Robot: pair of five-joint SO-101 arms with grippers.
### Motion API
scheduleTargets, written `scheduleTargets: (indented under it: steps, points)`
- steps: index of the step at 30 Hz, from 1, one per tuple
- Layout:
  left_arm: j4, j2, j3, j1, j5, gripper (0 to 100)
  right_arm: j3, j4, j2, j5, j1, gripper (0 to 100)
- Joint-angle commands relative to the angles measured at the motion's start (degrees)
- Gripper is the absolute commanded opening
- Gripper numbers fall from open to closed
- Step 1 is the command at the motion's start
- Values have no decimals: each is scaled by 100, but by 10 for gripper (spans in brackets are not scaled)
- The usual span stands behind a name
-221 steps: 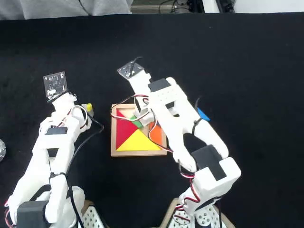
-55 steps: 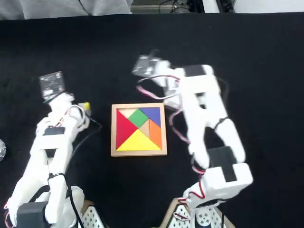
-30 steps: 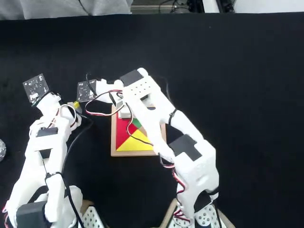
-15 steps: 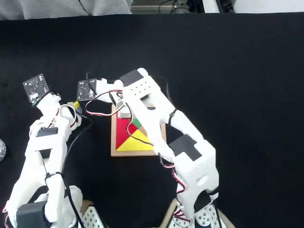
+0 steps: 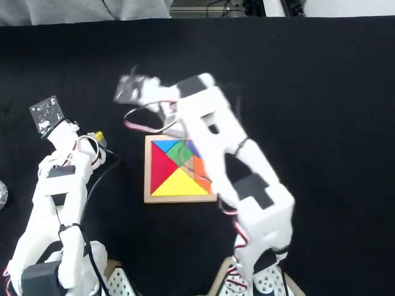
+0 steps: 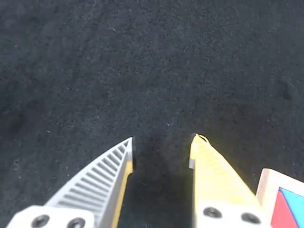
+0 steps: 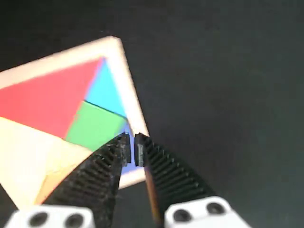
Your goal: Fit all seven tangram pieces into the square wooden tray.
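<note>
The square wooden tray lies in the middle of the table. In it I see a red triangle, a yellow triangle, a light blue triangle, a green square and an orange piece. The right arm leans over the tray's far right part and hides some of it. My right gripper is shut on nothing, just above the tray's rim beside the green square. My left gripper hangs open over bare cloth left of the tray.
Black cloth covers the whole table. A small metal object sits at the left edge. The left arm stands left of the tray.
The right arm has swung up and away from the tray's far left corner. A light blue triangle now lies in that corner. The left arm has moved slightly to the left.
</note>
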Motion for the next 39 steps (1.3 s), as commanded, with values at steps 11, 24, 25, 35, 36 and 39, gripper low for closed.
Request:
scheduleTargets:
  steps: [11,24,25,35,36,39]
  points:
    - [-105,-105,-145,163,-18,202,1015,62,-4198,-2224,1749,11]
    - [2400,-1512,-2492,4,-2145,202,2097,62,-8198,-2391,1873,11]
    - [2646,-1767,-2782,-40,-2277,202,2097,62,-8321,-2391,1873,11]
    - [4211,-4185,-4664,-92,-2426,202,1886,35,-9182,-2400,1881,11]
    - [4352,-4431,-4716,-84,-2426,202,1780,35,-9341,-2400,1881,11]
    - [4782,-5284,-4690,-57,-2426,202,1464,44,-9859,-2400,1881,11]
